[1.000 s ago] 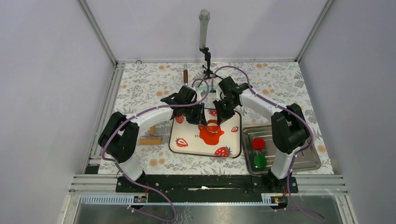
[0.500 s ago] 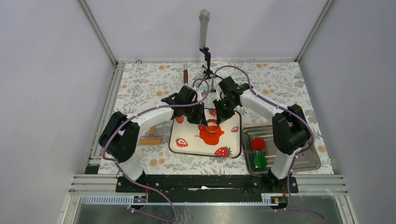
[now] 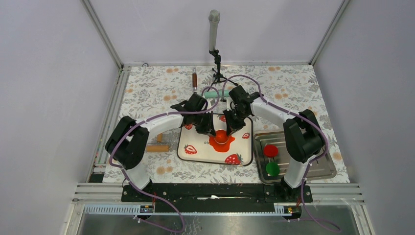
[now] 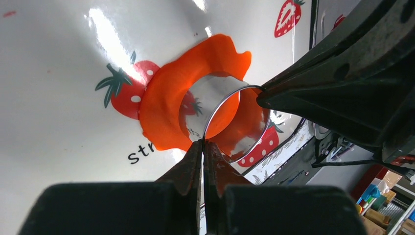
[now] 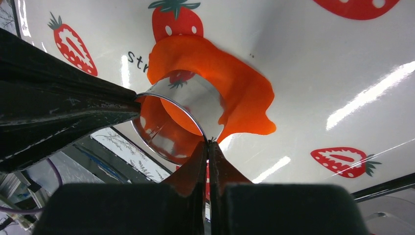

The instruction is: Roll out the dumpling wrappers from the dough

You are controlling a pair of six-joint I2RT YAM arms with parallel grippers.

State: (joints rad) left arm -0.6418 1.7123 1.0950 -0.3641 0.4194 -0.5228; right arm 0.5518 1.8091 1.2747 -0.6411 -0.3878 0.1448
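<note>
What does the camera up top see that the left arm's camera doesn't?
Only the top camera shows the green disc in the metal tray, and the wooden roller. Only the left wrist camera shows, close up, the left gripper pinching the thin wall of the metal ring. Both show the orange dough, the ring standing on it, and the strawberry board.
</note>
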